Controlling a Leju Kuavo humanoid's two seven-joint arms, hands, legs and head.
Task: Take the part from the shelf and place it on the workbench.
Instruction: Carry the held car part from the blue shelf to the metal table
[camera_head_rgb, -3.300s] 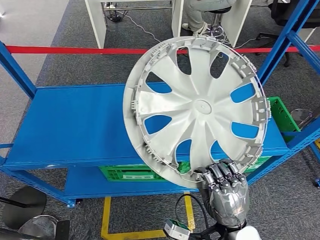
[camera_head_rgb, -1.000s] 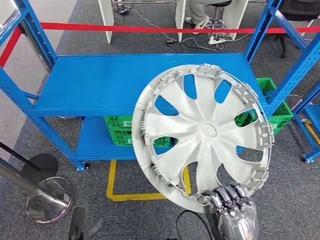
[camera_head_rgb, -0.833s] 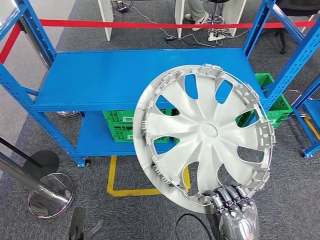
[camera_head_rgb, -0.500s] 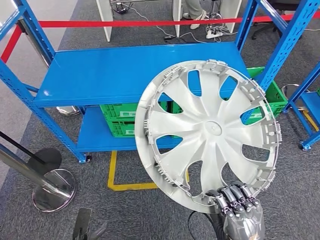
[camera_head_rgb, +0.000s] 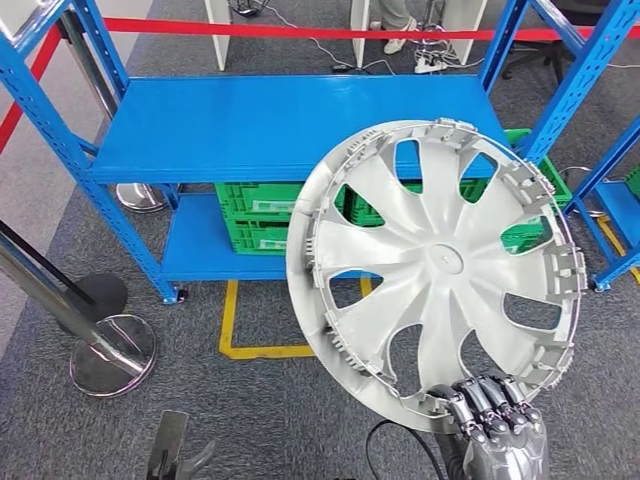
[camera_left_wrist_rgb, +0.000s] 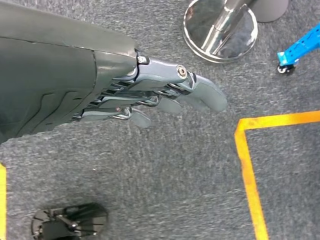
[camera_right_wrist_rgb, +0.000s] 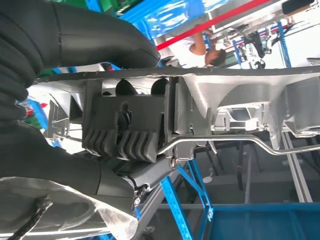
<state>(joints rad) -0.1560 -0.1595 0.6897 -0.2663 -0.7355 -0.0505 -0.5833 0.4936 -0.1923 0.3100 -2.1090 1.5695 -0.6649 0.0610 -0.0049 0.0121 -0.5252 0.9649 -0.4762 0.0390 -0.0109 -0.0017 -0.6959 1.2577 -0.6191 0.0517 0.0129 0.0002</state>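
The wheel cover (camera_head_rgb: 438, 270) is hiding part of the green crates (camera_head_rgb: 260, 215) on the blue shelf (camera_head_rgb: 287, 125). The picture's bottom edge is cutting off the right hand (camera_head_rgb: 498, 440), and its fingers lie over the cover's rim.

The view has backed away from the blue shelf (camera_head_rgb: 294, 125).

Green crates (camera_head_rgb: 260, 215); chrome stanchion base (camera_head_rgb: 113, 355)

wheel cover (camera_head_rgb: 441, 265): 1 | blue shelf racks (camera_head_rgb: 294, 125): 2, maybe more | green crates (camera_head_rgb: 260, 215): at least 4 | stanchion bases (camera_head_rgb: 113, 355): 3
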